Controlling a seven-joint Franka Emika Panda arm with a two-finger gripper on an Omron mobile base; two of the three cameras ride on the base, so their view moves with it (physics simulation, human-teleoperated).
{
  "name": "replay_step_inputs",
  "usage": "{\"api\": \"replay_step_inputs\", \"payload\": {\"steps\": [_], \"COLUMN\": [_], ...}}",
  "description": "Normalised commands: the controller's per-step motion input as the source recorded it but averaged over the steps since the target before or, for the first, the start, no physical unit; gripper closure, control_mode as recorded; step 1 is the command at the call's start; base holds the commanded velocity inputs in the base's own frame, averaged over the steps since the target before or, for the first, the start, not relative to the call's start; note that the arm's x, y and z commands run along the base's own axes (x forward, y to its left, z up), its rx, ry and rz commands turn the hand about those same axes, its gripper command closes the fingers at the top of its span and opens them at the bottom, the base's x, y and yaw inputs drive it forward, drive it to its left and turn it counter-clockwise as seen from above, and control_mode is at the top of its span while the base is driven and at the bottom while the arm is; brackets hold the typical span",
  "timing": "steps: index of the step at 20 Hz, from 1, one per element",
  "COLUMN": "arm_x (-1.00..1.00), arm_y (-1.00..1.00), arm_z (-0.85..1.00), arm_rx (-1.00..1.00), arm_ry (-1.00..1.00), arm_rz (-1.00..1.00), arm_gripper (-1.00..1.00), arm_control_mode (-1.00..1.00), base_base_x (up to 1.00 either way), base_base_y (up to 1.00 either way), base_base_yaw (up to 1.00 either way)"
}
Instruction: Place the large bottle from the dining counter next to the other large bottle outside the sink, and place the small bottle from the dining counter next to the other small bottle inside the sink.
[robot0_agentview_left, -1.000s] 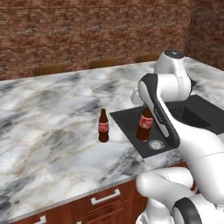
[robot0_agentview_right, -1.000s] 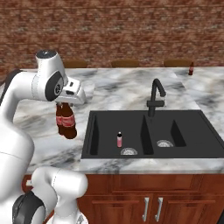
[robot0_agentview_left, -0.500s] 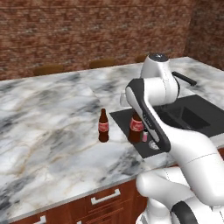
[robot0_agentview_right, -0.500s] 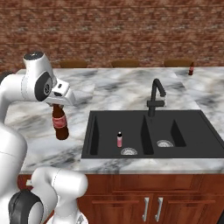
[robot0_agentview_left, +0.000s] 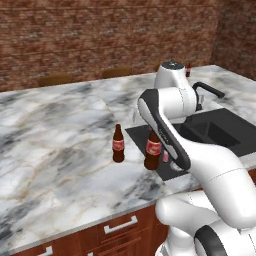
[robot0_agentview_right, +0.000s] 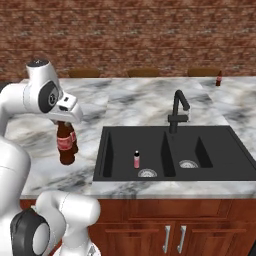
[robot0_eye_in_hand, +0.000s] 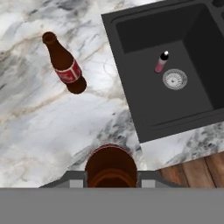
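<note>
Fingers (robot0_agentview_right: 64, 121) clamped on large cola bottle (robot0_agentview_right: 65, 143) neck, hanging well above the tabletop (robot0_agentview_right: 125, 102) left of the sink (robot0_agentview_right: 165, 150), beside the other cola bottle (robot0_agentview_left: 118, 144). Lower straight, keep upright, release only once seated.

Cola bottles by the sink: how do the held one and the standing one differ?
The held bottle is gripped at its neck by the pincer; the standing bottle stands free on the counter. The held one is nearer the sink. Both are upright, dark brown, red-labelled.
</note>
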Motion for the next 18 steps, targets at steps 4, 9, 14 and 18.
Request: {"api": "replay_step_inputs", "payload": {"steps": [4,9,14,18], "arm_x": [0.00,0.00,0.03,0.16], "arm_y": [0.12,0.24,0.20,0.09], "arm_z": [-0.64,-0.36,-0.22,0.00], "arm_rx": [0.00,0.00,0.00,0.00], "arm_ry": [0.00,-0.11,-0.18,-0.01], "arm_rz": [0.00,-0.01,-0.04,-0.06], "arm_gripper": [1.00,1.00,1.00,1.00], "arm_control_mode": [-1.00,-1.00,-1.00,-1.00], "base_base_x": [0.00,0.00,0.00,0.00], "base_base_y": [0.00,0.00,0.00,0.00], "base_base_yaw": [0.00,0.00,0.00,0.00]}}
